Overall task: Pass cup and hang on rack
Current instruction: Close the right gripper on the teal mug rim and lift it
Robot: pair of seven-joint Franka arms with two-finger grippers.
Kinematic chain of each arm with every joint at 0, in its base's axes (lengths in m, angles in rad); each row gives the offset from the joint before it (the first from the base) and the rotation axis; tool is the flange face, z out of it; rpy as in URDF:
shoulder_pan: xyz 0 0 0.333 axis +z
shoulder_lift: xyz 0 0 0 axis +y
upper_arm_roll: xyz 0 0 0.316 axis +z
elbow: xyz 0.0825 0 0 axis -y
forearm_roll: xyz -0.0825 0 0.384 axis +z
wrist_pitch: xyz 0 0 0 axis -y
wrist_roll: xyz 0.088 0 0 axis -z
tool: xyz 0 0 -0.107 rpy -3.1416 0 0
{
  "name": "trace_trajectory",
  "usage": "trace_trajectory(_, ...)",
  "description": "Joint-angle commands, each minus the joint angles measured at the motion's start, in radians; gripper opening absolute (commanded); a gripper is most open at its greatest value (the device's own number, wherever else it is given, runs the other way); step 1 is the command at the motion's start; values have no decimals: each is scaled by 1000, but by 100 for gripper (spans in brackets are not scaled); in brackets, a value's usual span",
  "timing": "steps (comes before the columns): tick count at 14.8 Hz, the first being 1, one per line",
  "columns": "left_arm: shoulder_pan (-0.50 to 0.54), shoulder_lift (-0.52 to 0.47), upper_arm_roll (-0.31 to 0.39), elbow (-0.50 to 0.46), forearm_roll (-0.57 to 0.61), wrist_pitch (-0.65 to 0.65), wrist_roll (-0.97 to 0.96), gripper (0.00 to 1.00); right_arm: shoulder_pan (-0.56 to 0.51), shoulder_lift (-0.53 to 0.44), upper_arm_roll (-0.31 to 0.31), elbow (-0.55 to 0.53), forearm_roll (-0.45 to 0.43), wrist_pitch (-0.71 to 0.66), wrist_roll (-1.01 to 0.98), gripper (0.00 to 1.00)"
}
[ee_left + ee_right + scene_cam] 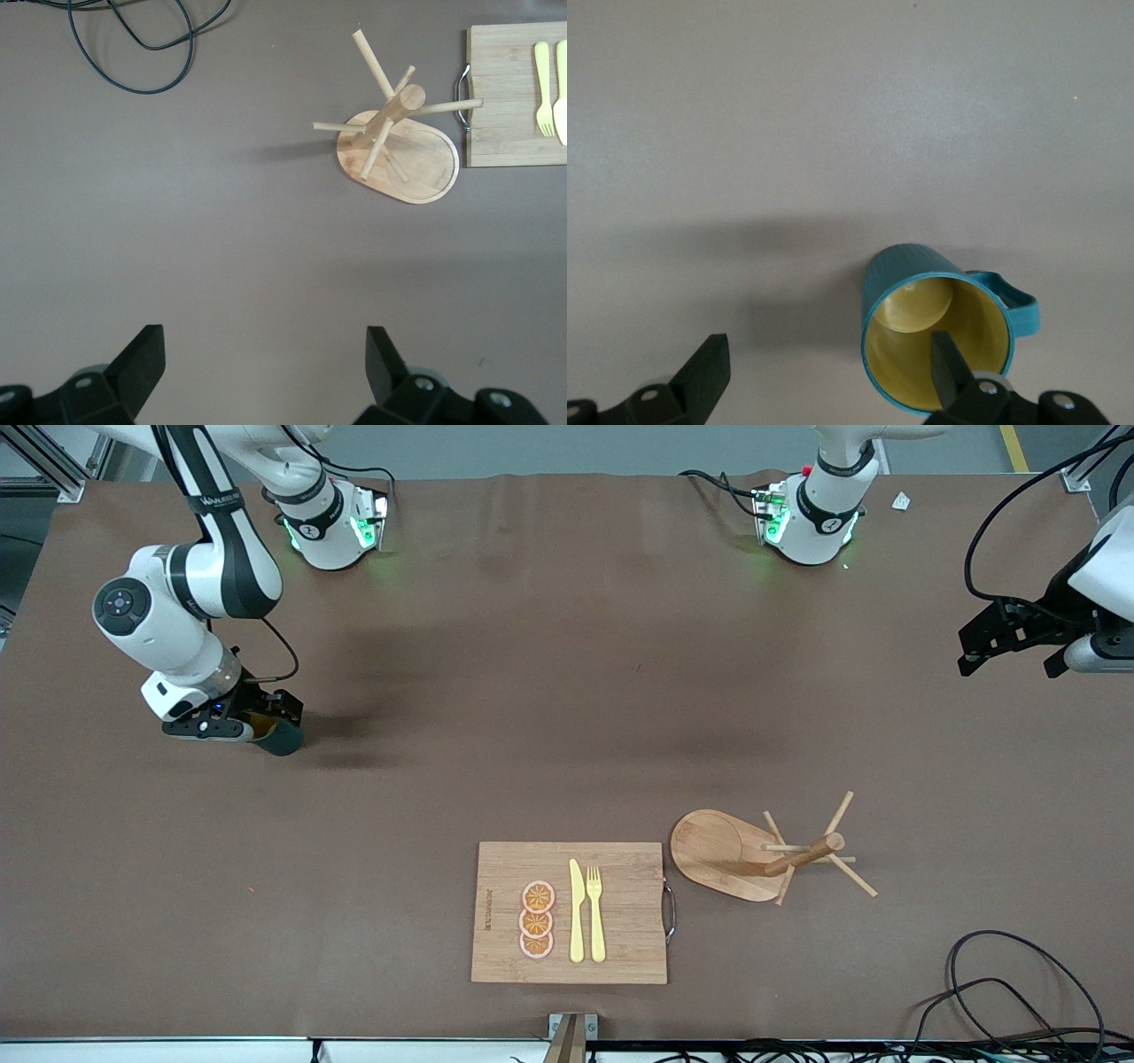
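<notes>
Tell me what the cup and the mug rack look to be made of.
Cup: likely plastic or glazed ceramic; smooth teal ribbed wall, glossy yellow inside that catches light. Mug rack: light wood, probably bamboo; visible grain on the oval base, plain matte pegs.

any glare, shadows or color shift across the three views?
Front view: no glare, soft shadow beside the cup at the right gripper. Right wrist view: table washed out grey, broad shadow by the cup. Left wrist view: sharp, faint shadow beside the rack; left gripper fingers dark.
</notes>
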Motion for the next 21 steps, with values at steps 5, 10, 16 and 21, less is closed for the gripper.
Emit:
trace_trajectory(5,7,0,0,7,-9,1,21,100,-28,49,6,-21,-1,65,1,100)
trace_trajectory(10,6,4,0,7,1,3,16,100,-34,82,6,-21,-2,96,-9,99)
trace_trajectory(16,29,8,0,7,-4,-3,6,100,-67,120,6,-22,-2,124,-49,77)
trace_trajectory(21,29,8,-2,5,-7,-3,6,100,-126,146,9,-22,-2,151,-166,70)
